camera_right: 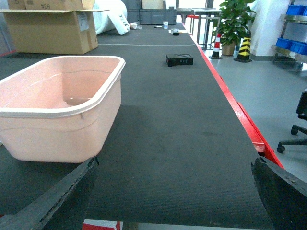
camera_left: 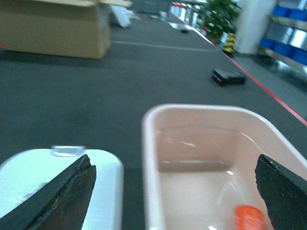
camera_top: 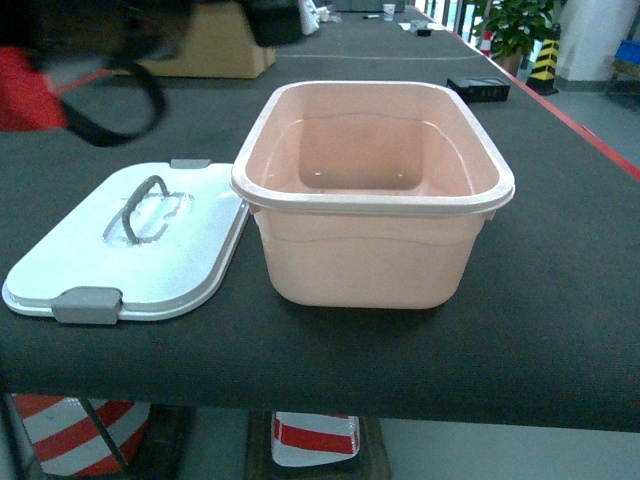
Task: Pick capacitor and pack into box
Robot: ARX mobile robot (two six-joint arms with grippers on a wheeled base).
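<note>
The pale pink box [camera_top: 370,250] stands open in the middle of the black table, its white lid [camera_top: 200,260] lying flat to its left. In the left wrist view my left gripper [camera_left: 175,165] is open above the box's near left rim [camera_left: 148,158], with the lid [camera_left: 29,167] under its left finger. A blurred orange capacitor [camera_left: 248,218] is inside the box near the bottom, clear of both fingers. The head view shows no capacitor, and my left arm [camera_top: 150,40] is a dark blur at the top left. My right gripper [camera_right: 175,163] is open over bare table, right of the box [camera_right: 57,120].
A brown cardboard carton [camera_top: 215,45] stands at the back left. Behind the box to the right lies a small black device [camera_top: 478,88]. A red strip [camera_right: 240,120] marks the table's right edge. Beyond it are an office chair [camera_right: 297,124] and blue bins [camera_left: 288,45].
</note>
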